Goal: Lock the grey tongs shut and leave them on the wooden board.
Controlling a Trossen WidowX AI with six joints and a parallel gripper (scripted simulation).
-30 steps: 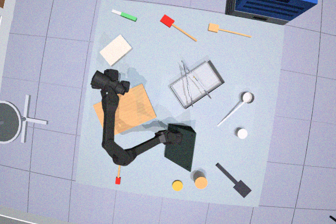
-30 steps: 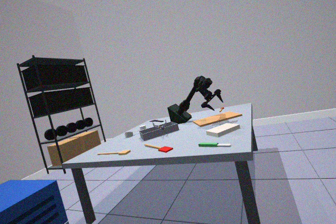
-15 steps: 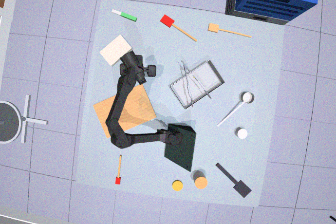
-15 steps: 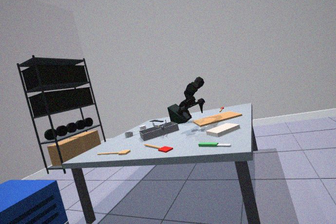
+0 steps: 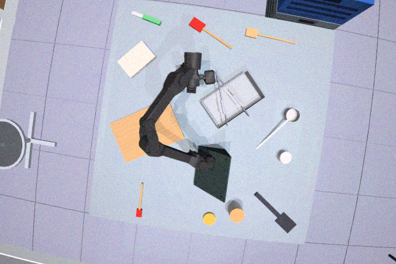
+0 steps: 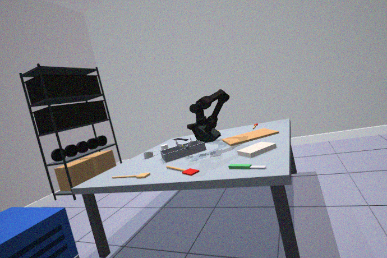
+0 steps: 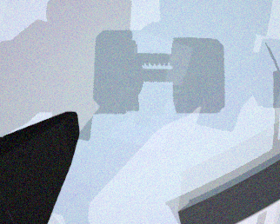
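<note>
"My fingers stood wide, holding nothing."
"The tongs?"
"One pair, open across one tin."
"In the way?"
"Its walls, below them. Around: two red-headed tools, one board under my arm."

Grey tongs open across roasting tin; pincer nearby.

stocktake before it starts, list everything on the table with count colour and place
tongs: 1, grey, open across tin
roasting tin: 1, grey, mid-table
wooden board: 1, tan, beside arm
cream block: 1, cream, near green-handled tool
green-handled tool: 1, green and white, table corner
spatula-like tools: 4, two red-headed, one tan, one dark, around edges
ladle-like tool: 1, white, beyond tin
round pieces: 3, white, yellow, tan, near edges
arm: 1, black, gripper open
</note>
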